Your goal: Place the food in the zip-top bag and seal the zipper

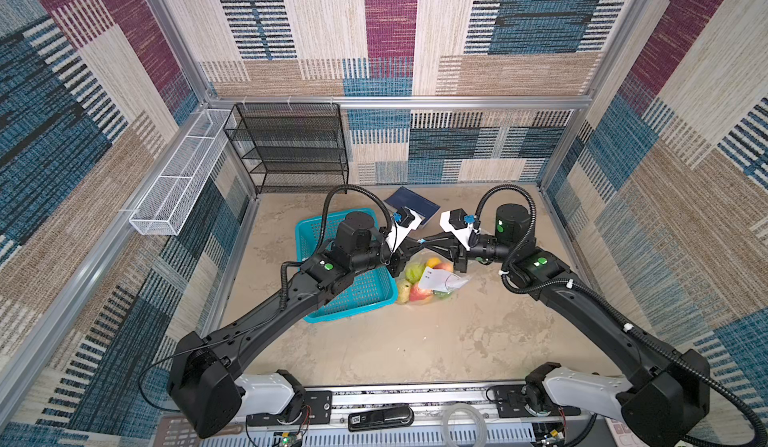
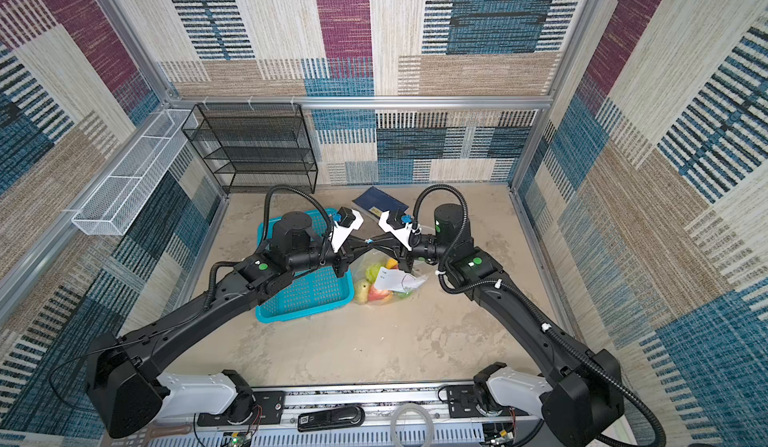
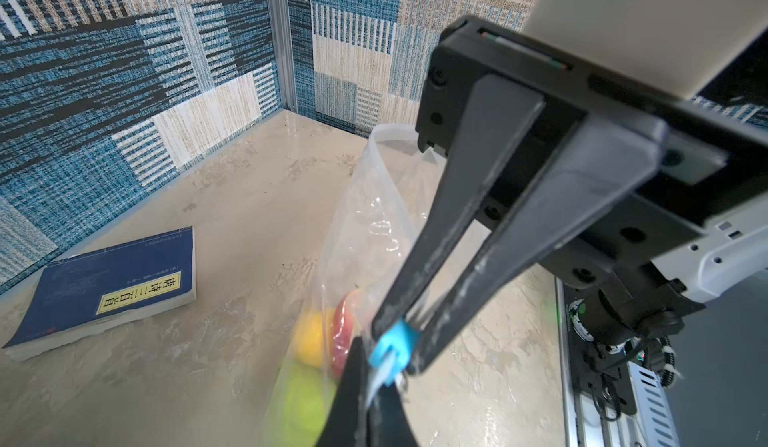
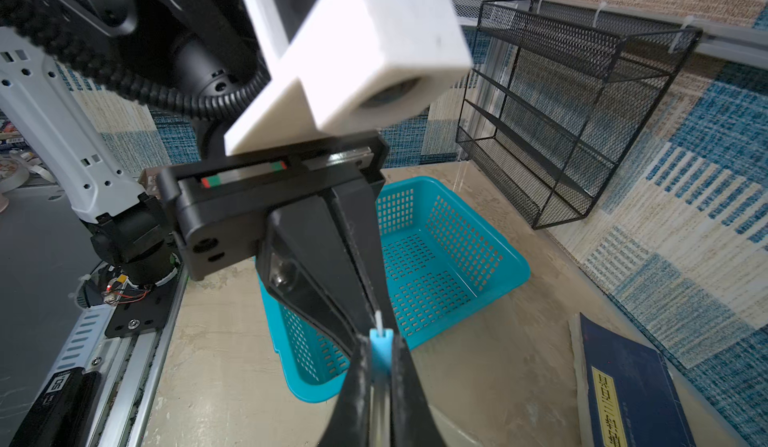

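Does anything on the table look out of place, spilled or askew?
Only the blue book: it lies askew behind the zip-top bag, and has no part in the bagging. No food shows outside the bag; the teal basket stands flat.

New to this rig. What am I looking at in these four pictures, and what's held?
Two robot arms, left arm and right arm, work on a tabletop. Two pictures look down from overhead; the other two come from cameras on each wrist. On it: a teal basket, a blue book and a clear zip-top bag with toy food inside. The left jaws are shut on the bag's mouth edge; the right jaws are shut on the zipper's blue slider.
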